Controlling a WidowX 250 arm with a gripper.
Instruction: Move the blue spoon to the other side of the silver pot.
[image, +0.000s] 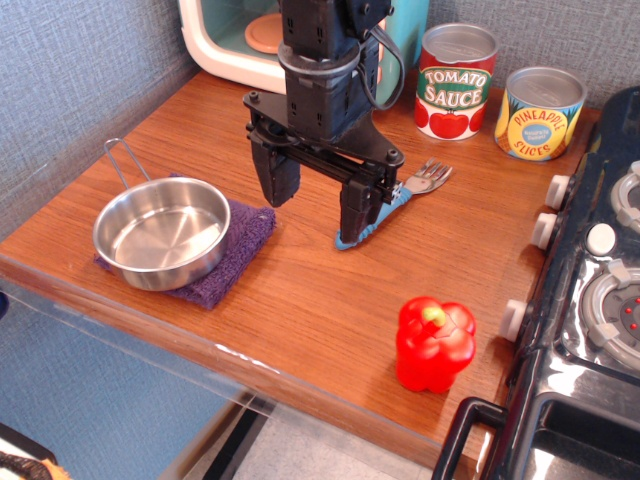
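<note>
The blue spoon (393, 204) lies on the wooden table, right of centre, its blue handle pointing toward the front and its silver pronged head toward the cans. The silver pot (161, 233) sits on a purple cloth (244, 232) at the left, its wire loop handle pointing to the back left. My black gripper (318, 200) hangs between pot and spoon with its jaws wide apart and nothing between them. Its right finger (360, 208) stands in front of the spoon's handle and hides part of it. Whether it touches the handle I cannot tell.
A tomato sauce can (456, 82) and a pineapple slices can (540, 113) stand at the back right. A red toy pepper (434, 344) stands near the front right. A toy stove (590, 300) lines the right edge; a toy oven (235, 40) sits behind.
</note>
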